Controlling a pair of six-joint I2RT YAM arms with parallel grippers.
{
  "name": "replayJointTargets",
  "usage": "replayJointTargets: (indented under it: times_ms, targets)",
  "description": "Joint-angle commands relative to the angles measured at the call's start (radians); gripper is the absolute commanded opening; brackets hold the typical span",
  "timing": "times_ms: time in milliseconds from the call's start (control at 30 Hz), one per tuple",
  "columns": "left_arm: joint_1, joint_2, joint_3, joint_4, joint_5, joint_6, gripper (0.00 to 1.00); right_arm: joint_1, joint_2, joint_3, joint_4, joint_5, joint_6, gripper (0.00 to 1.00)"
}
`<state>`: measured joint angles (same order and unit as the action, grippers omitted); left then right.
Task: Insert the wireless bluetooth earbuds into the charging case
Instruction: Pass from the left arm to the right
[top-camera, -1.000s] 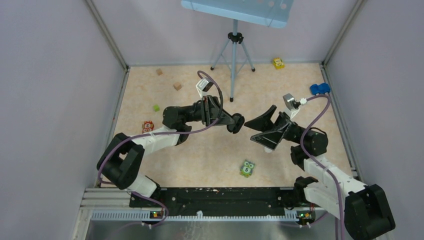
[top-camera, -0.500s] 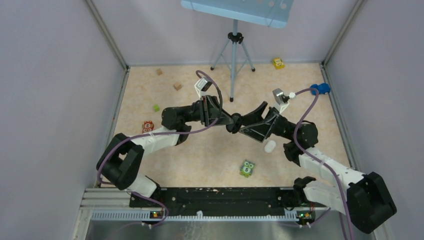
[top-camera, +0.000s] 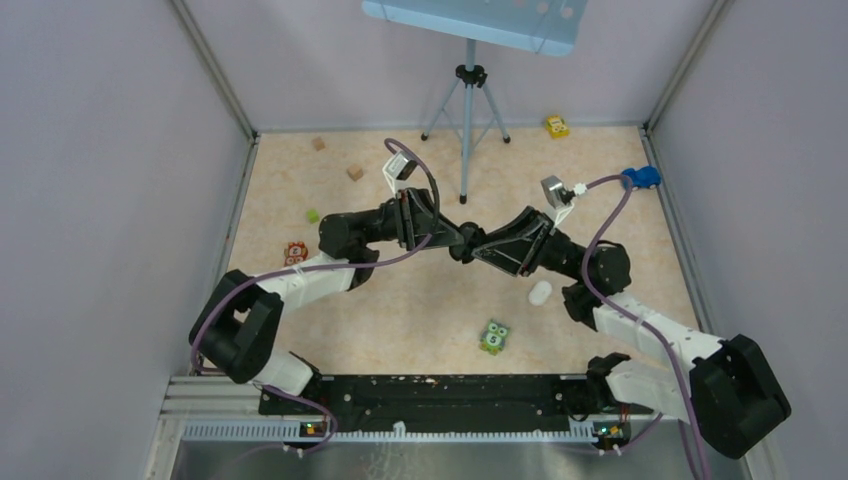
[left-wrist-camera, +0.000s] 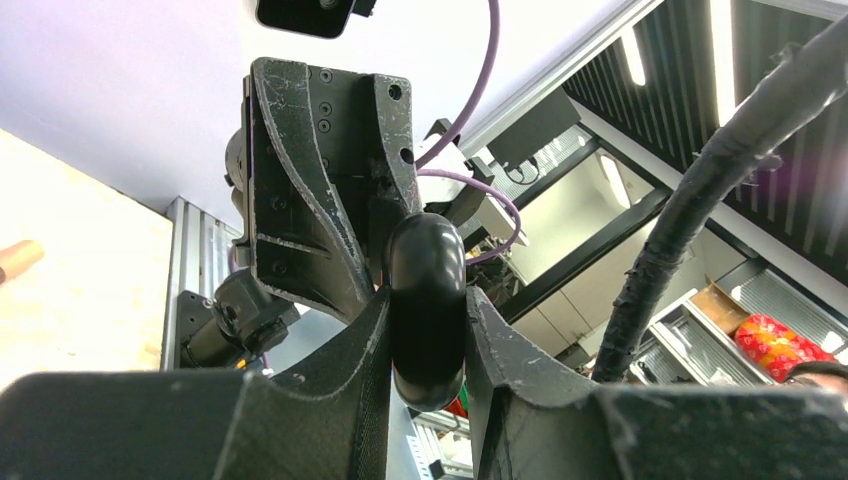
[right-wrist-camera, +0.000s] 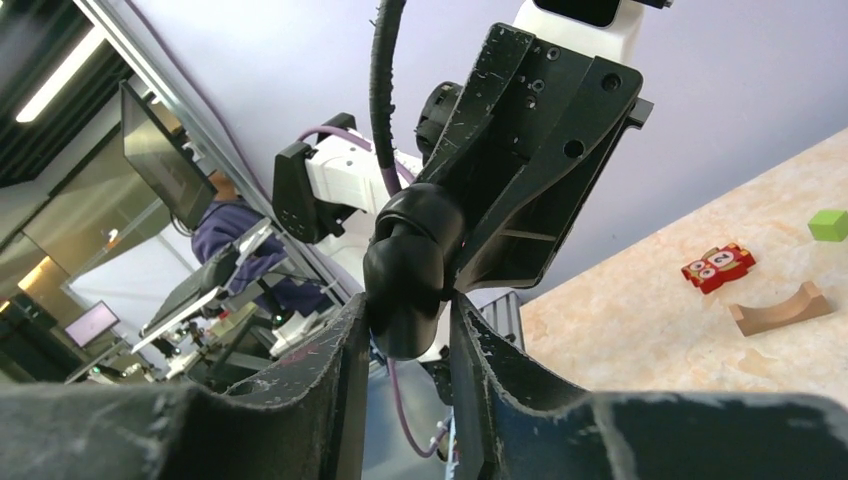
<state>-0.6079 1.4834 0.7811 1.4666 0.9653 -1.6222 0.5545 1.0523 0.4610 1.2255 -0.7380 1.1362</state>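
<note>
Beige counter (top-camera: 420, 300) under the two arms, toys scattered round the edges, nothing much in the middle. Both arms meet in mid-air above it. My left pincer (left-wrist-camera: 427, 305) is clamped on the black case (left-wrist-camera: 425, 255), and my right pincer (right-wrist-camera: 408, 315) has closed on the same case from the other side. So I reckon I'm at the handover or lid-opening step, not inserting yet. Next move needs one side holding the base steady while the other works the lid, gently, because that glossy pebble shape looks slippery. A white case (top-camera: 540, 292) lies on the counter near my right arm. Can't spot the earbuds anywhere, too small or hidden. Also can't tell where the hinge is or whether the lid's cracked open.
</note>
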Motion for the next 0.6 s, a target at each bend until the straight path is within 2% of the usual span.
replayJointTargets:
  times_ms: [0,100,167,200,233,300,367,567]
  targets:
    - [-0.003,-0.038,-0.007,0.04,-0.011,0.009,0.12,0.01,0.032,0.026,0.129,0.019,0.035,0.26]
    - [-0.003,-0.043,-0.006,0.041,-0.015,0.009,0.13,0.01,0.053,0.004,0.203,0.022,0.069,0.22]
    - [-0.004,-0.045,-0.006,0.043,-0.015,0.005,0.13,0.01,0.064,-0.019,0.272,0.023,0.092,0.24]
    - [-0.003,-0.047,-0.005,0.048,-0.018,0.001,0.13,0.01,0.072,-0.03,0.301,0.021,0.102,0.31]
    - [-0.003,-0.049,-0.004,0.056,-0.022,-0.004,0.13,0.01,0.081,-0.039,0.322,0.019,0.105,0.46]
    - [-0.003,-0.051,-0.002,0.072,-0.025,-0.016,0.13,0.01,0.096,-0.057,0.323,0.025,0.105,0.6]
    - [-0.004,-0.055,0.003,0.078,-0.021,-0.024,0.13,0.01,0.109,-0.074,0.319,0.041,0.105,0.65]
    - [-0.004,-0.077,-0.007,0.056,-0.02,-0.007,0.14,0.01,0.091,-0.073,0.263,0.05,0.084,0.67]
